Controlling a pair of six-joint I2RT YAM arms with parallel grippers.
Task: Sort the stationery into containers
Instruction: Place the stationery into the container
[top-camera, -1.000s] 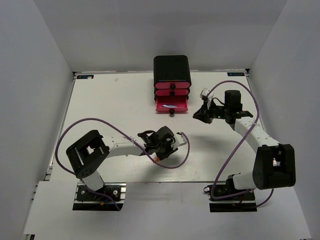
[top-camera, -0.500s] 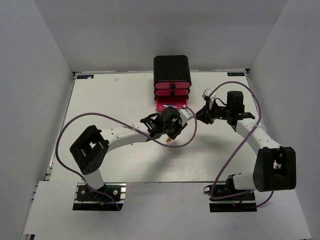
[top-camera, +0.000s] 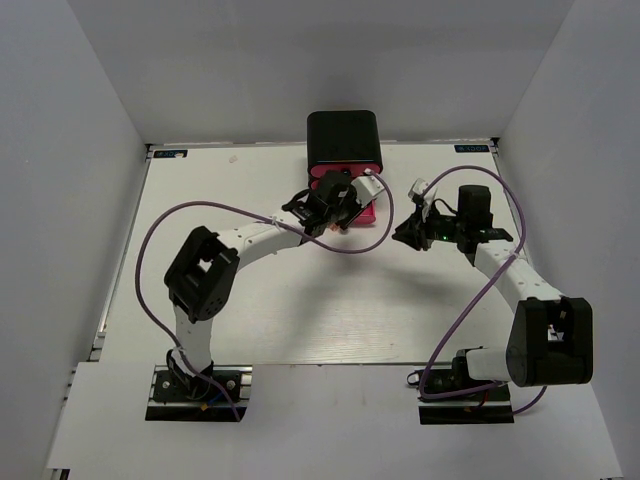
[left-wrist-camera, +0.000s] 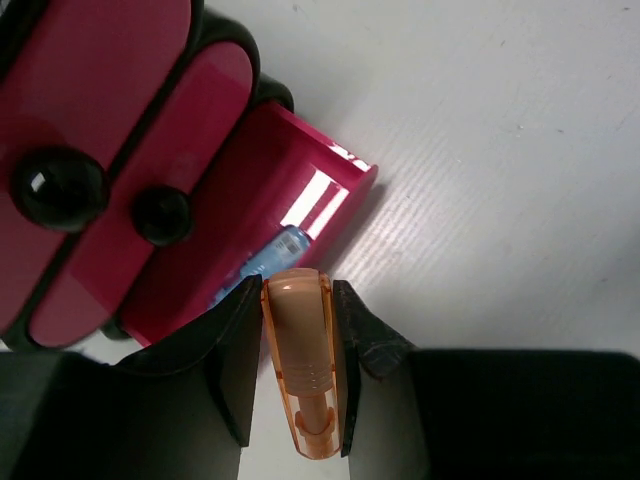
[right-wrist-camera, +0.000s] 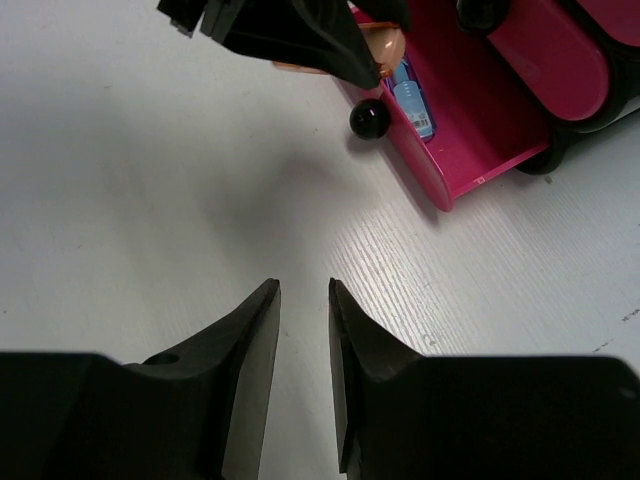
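A: Gripping what, left end effector (left-wrist-camera: 298, 325)?
B: Orange capsule piece (left-wrist-camera: 303, 385), pinched between its fingers, over the open pink drawer (left-wrist-camera: 345, 172) holding a blue marker (left-wrist-camera: 268, 258).
A: Right end effector (right-wrist-camera: 304, 300)?
B: Slightly parted, empty, nearby.

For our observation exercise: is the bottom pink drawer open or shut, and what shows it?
Open. The bottom drawer juts out past the middle drawer, its inside exposed, a blue item lying in it.
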